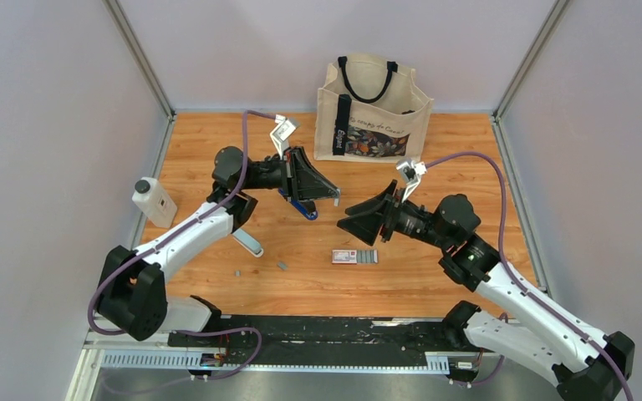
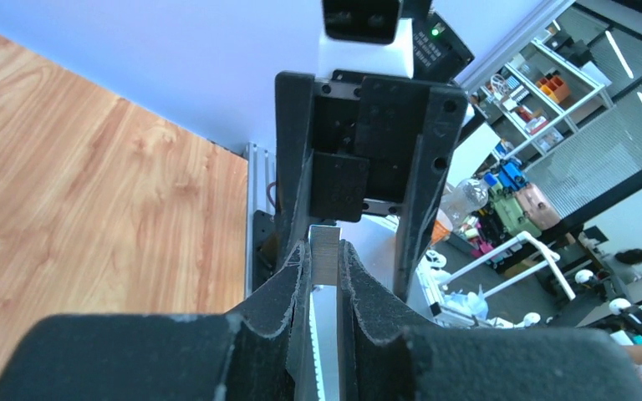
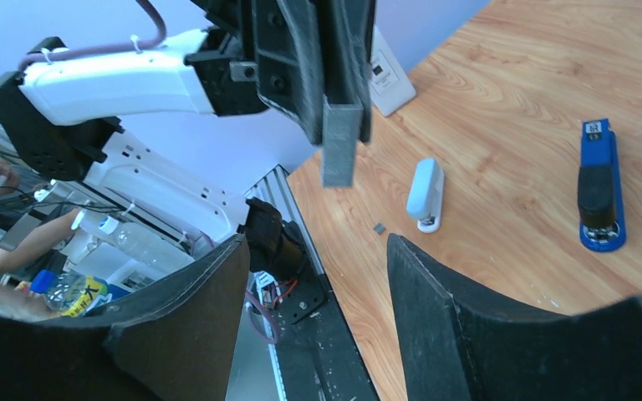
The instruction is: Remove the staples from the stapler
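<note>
Staples (image 3: 340, 142) sit clamped in closed left gripper (image 2: 324, 261).

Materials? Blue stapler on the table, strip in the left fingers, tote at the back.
The stapler: smooth bright-blue body, likely painted metal or plastic, matte black part on top. The staples: dull grey metal by the look, straight-edged strip. The tote bag: cream woven fabric, probably canvas or jute, black webbing handles.

Bright-blue stapler (image 3: 603, 159), silvery-grey staples (image 3: 339, 142), beige tote (image 1: 374, 109) with possibly floral print, orange wood-grain table (image 1: 435, 271)
</note>
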Tool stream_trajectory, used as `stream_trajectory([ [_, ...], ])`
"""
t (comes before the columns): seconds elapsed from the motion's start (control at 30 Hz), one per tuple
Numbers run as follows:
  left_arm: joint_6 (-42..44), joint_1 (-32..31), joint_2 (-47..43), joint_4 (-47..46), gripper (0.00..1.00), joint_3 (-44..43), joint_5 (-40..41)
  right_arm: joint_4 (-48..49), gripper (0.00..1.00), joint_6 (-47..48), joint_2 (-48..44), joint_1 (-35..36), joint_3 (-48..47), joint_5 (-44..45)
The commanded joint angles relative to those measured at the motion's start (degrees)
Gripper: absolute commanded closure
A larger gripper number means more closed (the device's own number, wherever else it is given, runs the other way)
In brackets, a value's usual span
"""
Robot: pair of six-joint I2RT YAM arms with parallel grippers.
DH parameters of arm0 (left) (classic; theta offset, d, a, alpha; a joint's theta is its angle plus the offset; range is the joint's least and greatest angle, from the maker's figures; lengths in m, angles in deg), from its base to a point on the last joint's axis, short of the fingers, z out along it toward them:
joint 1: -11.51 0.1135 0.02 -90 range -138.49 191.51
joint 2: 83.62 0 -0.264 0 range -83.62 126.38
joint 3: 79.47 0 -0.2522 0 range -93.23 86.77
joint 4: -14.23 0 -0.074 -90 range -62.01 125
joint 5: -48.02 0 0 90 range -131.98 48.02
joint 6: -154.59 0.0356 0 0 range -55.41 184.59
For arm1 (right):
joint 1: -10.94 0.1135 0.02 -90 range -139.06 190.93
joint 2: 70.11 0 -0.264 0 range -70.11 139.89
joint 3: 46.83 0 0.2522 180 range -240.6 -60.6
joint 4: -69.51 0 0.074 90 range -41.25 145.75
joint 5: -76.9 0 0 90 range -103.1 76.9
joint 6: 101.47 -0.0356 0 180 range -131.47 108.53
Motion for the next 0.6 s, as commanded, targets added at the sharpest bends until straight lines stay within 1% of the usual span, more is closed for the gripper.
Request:
stream_trajectory([
  [0.0,-3.19,-0.17,-2.02,-5.44,0.82,2.45,1.34,7.05,0.37,-2.68,1.99,0.1,-3.32,-2.48],
  [0.33,-3.1,-0.25,-2.72,-5.18,0.81,2.63,1.17,10.57,0.43,-4.44,5.06,0.1,-4.38,-2.74],
  [0.57,-3.1,-0.17,-3.34,-5.09,0.81,3.33,0.91,13.11,0.52,-5.4,6.56,0.1,-4.03,-2.3],
])
